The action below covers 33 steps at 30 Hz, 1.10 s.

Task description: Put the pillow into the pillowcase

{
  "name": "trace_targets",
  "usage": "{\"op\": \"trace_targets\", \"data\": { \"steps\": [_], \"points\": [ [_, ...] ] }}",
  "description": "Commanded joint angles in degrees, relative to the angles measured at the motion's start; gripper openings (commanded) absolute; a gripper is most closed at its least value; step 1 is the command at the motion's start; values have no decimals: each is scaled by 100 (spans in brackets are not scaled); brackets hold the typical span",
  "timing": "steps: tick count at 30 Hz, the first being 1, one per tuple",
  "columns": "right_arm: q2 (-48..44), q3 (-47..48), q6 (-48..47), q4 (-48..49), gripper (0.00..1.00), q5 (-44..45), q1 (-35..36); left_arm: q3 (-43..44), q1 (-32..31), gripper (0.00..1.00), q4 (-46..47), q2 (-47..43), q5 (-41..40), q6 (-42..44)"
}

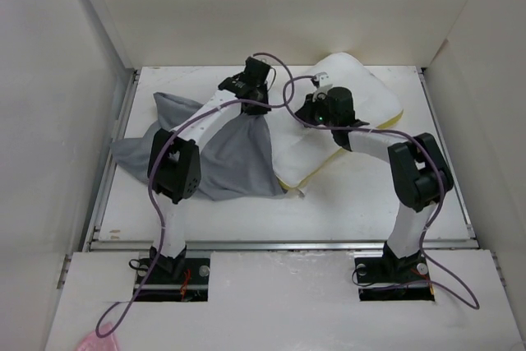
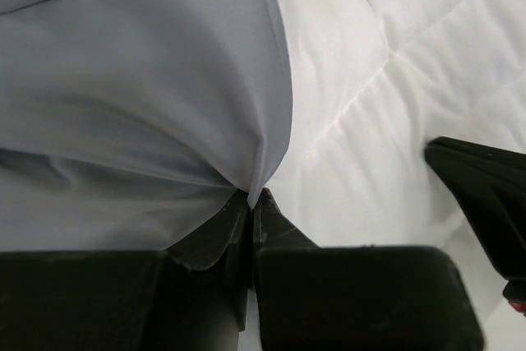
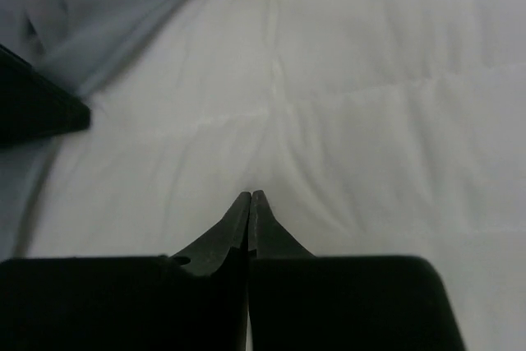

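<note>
The white pillow point(image 1: 362, 96) lies at the back right of the table with a yellow band along its near edge. The grey pillowcase point(image 1: 230, 162) lies crumpled to its left, its right edge lapping over the pillow. My left gripper point(image 1: 256, 98) is shut on the pillowcase hem, which shows pinched between its tips in the left wrist view point(image 2: 251, 195), grey pillowcase point(image 2: 148, 104) beside white pillow point(image 2: 386, 80). My right gripper point(image 1: 315, 113) rests on the pillow's left part. In the right wrist view point(image 3: 251, 195) it is closed, with nothing pinched between its tips.
White walls enclose the table on the left, back and right. A metal rail point(image 1: 279, 244) runs along the table's near edge. Purple cables loop over both arms. The two grippers are close together; the right one shows in the left wrist view point(image 2: 485, 195).
</note>
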Motion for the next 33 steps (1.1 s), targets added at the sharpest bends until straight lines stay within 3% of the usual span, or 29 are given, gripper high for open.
{"op": "trace_targets", "data": {
  "steps": [1,5,8,11,13,14,15,16,17,19,20,21,22,25,28,33],
  "points": [
    [-456,-15,853,1525,0,444,9,878,-423,0,295,242,948,445],
    [-509,-252,1635,2105,0,892,8,1608,-626,0,242,576,1518,621],
    [-387,19,1724,1592,0,1418,8,1645,-740,0,338,551,1837,674],
    [-333,12,1777,1430,0,1666,-176,1241,-801,14,540,270,1558,666],
    [-596,-59,1777,1220,2,1491,-360,1188,-723,51,541,199,1162,560],
    [-693,-137,1777,1088,12,1343,-561,1118,-722,85,454,199,1161,508],
    [-807,-138,1664,669,24,1289,-650,1065,-644,100,401,199,1022,455],
    [-1060,-138,1480,439,38,1288,-729,1004,-643,100,400,68,1021,454],
    [-1333,-138,1296,-121,62,1201,-791,751,-643,100,400,-3,881,385],
    [-1605,-86,909,-861,78,1331,-792,381,-643,100,453,-231,706,331],
    [-1721,-33,550,-1273,91,1402,-792,153,-695,100,531,-519,608,331],
    [-1818,28,399,-1687,96,1672,-844,-293,-696,100,610,-679,503,262],
    [-1958,29,336,-2413,99,1806,-844,-489,-792,100,611,-828,354,261],
    [-2020,-128,11,-3348,99,1807,-844,-1298,-1003,100,611,-1391,291,112],
    [-2074,-601,-122,-3545,99,1237,-844,-2009,-1293,100,769,-1682,405,-90],
    [-2031,-982,-173,-3492,99,1165,-844,-2319,-1873,100,954,-1551,485,-283]
  ]
}}
